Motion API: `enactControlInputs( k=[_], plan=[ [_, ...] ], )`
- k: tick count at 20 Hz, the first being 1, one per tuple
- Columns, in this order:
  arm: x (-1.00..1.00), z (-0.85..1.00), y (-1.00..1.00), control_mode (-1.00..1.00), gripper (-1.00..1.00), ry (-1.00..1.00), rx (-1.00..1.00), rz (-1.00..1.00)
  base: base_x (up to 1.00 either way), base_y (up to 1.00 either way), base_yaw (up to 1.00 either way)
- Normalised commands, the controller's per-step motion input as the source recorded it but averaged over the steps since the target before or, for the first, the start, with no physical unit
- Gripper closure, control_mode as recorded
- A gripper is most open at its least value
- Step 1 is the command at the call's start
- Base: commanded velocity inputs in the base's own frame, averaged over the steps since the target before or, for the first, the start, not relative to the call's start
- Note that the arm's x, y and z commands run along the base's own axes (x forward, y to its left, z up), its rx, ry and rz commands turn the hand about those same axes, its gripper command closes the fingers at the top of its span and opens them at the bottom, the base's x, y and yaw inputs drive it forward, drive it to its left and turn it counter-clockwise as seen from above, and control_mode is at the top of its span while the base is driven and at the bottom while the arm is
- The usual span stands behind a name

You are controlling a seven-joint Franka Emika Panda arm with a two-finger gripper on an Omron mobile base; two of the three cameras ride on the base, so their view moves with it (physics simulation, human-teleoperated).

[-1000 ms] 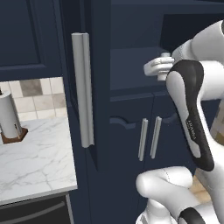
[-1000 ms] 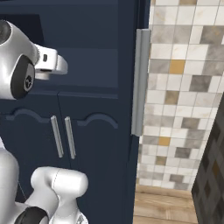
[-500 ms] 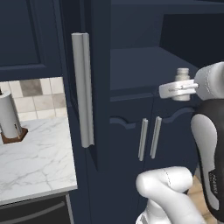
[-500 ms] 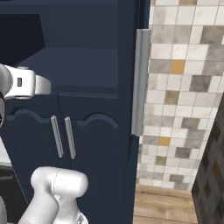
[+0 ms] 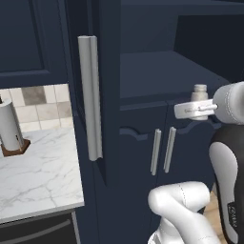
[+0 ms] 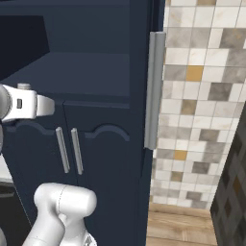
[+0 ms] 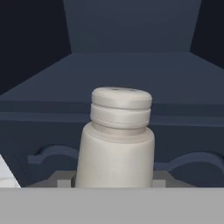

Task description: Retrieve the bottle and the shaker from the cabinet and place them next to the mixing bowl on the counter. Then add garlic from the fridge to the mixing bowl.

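Gripper (image 5: 199, 110) level, jaws clamped on shaker (image 7: 116, 142).

Before me stood navy cabinets (image 5: 143, 71) with an open dark shelf and paired grey handles (image 5: 162, 150) on the lower doors. Right of them ran a mottled tile wall (image 6: 206, 96) above wood flooring (image 6: 192, 226).

The shaker (image 7: 116, 140) is pale grey-white w/ a rounded ribbed cap. It stands upright in front of the open navy cabinet (image 5: 157, 71), off the shelf.
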Motion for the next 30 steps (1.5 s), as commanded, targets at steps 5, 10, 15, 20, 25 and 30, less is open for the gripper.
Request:
enactControlInputs(
  k=[5,10,15,20,25,30],
  plan=[
    [-0.03,0.00,0.00,-1.00,1.00,0.00,0.00,0.00,0.00,0.00,0.00],
    [-0.11,0.00,0.02,1.00,1.00,0.00,0.00,0.00,-0.77,0.32,0.00],
    [0.00,0.00,0.00,1.00,1.00,0.00,0.00,0.00,-1.00,0.55,0.00],
    [0.00,0.00,0.00,1.00,1.00,0.00,0.00,0.00,-1.00,0.65,0.08],
    [0.00,0.00,0.00,1.00,1.00,0.00,0.00,0.00,-0.40,0.81,0.27],
    [0.00,0.00,0.00,1.00,1.00,0.00,0.00,0.00,0.82,0.73,0.22]
  ],
)
